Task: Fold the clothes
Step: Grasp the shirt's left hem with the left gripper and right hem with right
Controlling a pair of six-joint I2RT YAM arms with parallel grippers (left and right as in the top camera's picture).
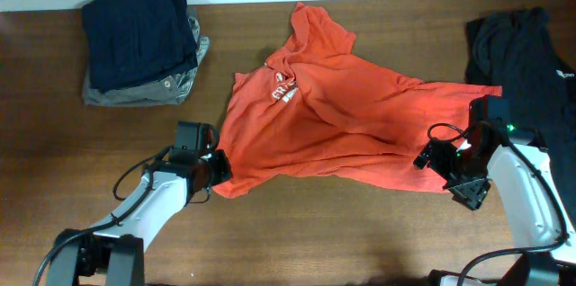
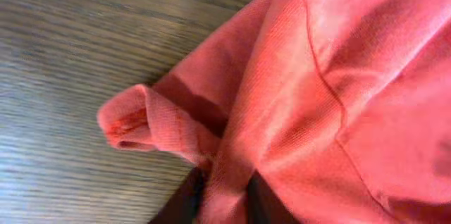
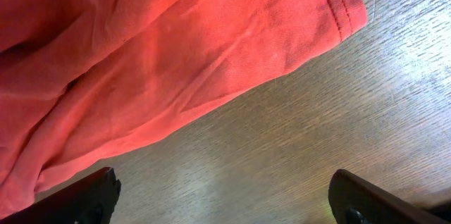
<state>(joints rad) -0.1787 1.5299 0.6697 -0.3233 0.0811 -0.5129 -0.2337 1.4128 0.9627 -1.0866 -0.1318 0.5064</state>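
A brown wooden tabletop (image 1: 297, 241) carries an orange-red short-sleeved T-shirt (image 1: 342, 124). The T-shirt lies crumpled and spread across the tabletop's middle, with its white chest lettering partly showing. A rumpled black garment (image 1: 522, 52) lies to the right of the T-shirt and meets its right edge. Well apart from the T-shirt, beyond its upper left, a folded navy garment (image 1: 135, 34) rests on a folded grey garment (image 1: 171, 88). At the T-shirt's lower left corner, the left gripper (image 1: 214, 167) is closed on a fold of the orange cloth, which runs between its dark fingers (image 2: 180, 206). At the T-shirt's lower right edge, the right gripper (image 1: 445, 176) stands wide open and holds nothing. Its fingers (image 3: 77, 196) are over bare wood, just beside the T-shirt's lower edge.
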